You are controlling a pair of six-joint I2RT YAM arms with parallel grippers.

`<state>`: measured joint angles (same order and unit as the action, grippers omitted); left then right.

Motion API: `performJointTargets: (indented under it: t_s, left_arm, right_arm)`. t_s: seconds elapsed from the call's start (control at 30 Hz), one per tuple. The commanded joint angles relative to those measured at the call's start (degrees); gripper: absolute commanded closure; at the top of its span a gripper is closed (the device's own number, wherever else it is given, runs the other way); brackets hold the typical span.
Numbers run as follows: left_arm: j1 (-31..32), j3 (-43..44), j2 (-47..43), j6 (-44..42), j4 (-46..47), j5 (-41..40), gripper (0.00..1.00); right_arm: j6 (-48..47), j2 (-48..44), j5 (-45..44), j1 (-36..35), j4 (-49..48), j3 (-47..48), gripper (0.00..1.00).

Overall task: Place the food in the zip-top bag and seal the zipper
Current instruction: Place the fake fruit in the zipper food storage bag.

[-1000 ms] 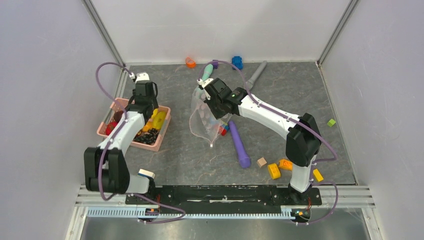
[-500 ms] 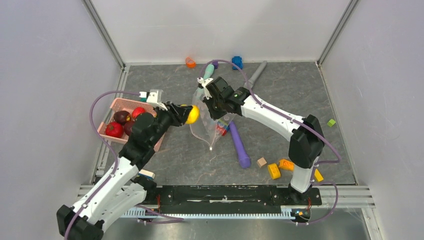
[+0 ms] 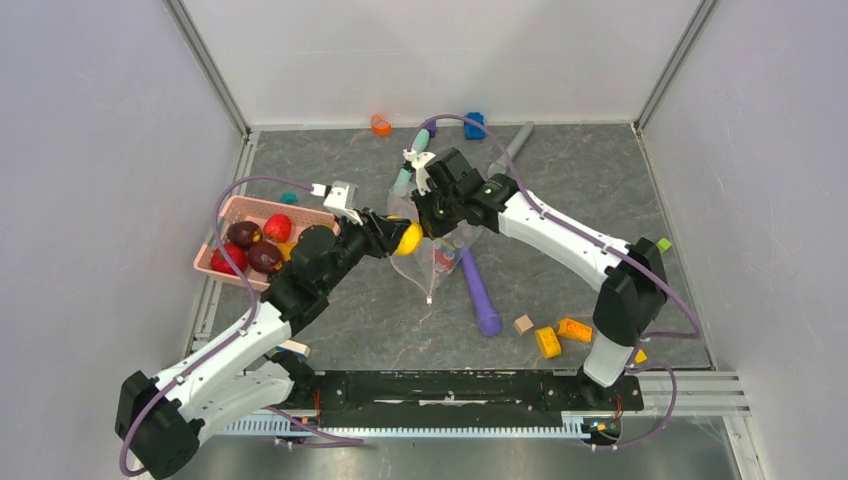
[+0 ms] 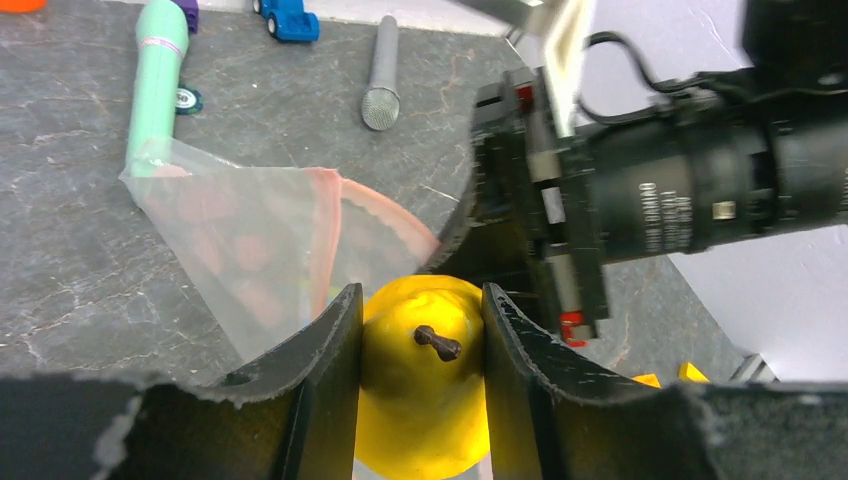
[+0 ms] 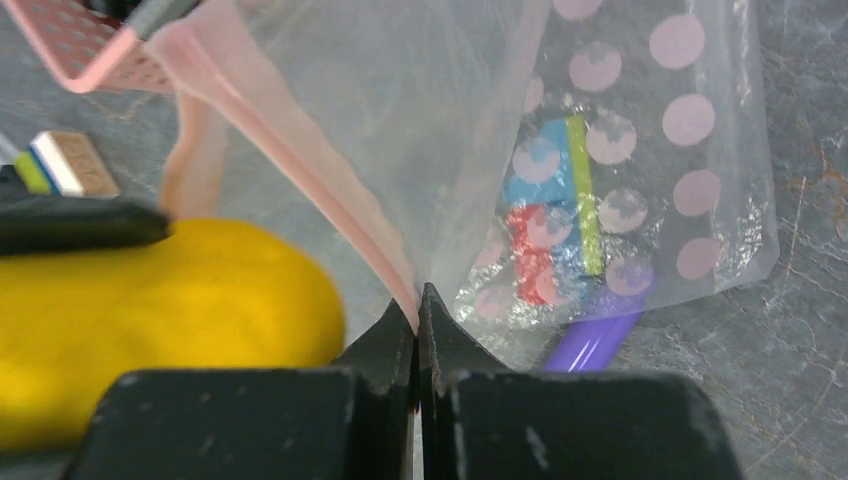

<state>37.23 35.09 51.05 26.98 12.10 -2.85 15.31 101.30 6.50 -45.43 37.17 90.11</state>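
Your yellow toy fruit (image 4: 425, 400) is pear-shaped with a small dark stem. It sits clamped between the two fingers (image 4: 320, 390) of the left gripper (image 4: 420, 350), which are parted only as far as the fruit is wide. It is held above the table (image 3: 360, 310), right at the mouth of the zip-top bag (image 3: 432, 262). From the left wrist you see the pinkish zipper (image 4: 385, 208) curving open just beyond it, but whether its tip has crossed that rim cannot be told. The rest of the food (image 3: 264, 257) — red and dark maroon pieces — lies in the pink basket (image 3: 262, 203) at the left of the table.

The right gripper (image 5: 418, 305) is closed tight on the bag's top edge. It pinches the zipper strip and the clear film between its fingertips, and the bag hangs from it with the lower corner reaching toward the table. Through the dotted film you can make out a red, blue and yellow-green block (image 5: 545, 230); you cannot tell if it is inside the bag or behind it. A purple stick (image 3: 479, 290) lies just beside the bag, its far end hidden by the film.

Farther out, a teal stick (image 3: 410, 160) and a grey microphone-shaped toy (image 3: 510, 150) lie behind the bag. An orange piece (image 3: 381, 124) and a blue toy car (image 3: 474, 124) sit by the back wall, and loose blocks (image 3: 548, 342) are scattered near the right arm's base.
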Motion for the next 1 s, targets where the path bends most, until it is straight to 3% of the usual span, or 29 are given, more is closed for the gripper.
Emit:
performJointTargets:
  t_s: [0.0,0.23,0.3,0.37,0.47,0.53,0.6,0.63,0.97]
  left_arm:
    - [0.5,-0.8,-1.5,-3.1,2.0,-4.3,0.97]
    - [1.3,-2.0,1.0,0.1,2.9,-8.6,0.98]
    - [2.0,-2.0,0.6,0.2,2.8,-11.6,0.97]
    - [2.6,-2.0,0.3,-0.2,2.8,-13.2,0.91]
    - [3.1,-1.5,0.3,-0.5,2.3,-12.0,0.7]
    - [3.3,-0.8,0.6,-0.1,1.5,-10.0,0.42]
    - [3.4,-0.2,0.7,0.4,0.6,-8.0,0.05]
    - [3.5,0.2,0.6,0.4,0.0,-7.1,0.01]
    - [3.6,4.6,-6.3,1.2,-7.2,-2.8,0.0]
  right_arm:
    - [1.2,-5.6,4.5,0.4,-2.7,-0.4,1.0]
    - [0.4,-6.8,20.8,2.6,-4.9,2.2,1.0]
    - [0.5,-7.5,21.6,2.6,-5.4,1.6,1.0]
    - [0.5,-8.3,21.1,2.6,-5.4,1.1,1.0]
    - [0.8,-9.5,20.7,2.6,-6.4,-0.4,1.0]
    - [1.2,-10.0,20.9,2.7,-7.1,-1.3,1.0]
    - [1.2,-10.2,21.3,2.7,-7.3,-1.8,1.0]
    - [1.3,-10.2,21.4,2.7,-7.6,-2.1,1.0]
    - [1.6,-11.5,22.0,4.5,-8.9,-4.3,1.0]
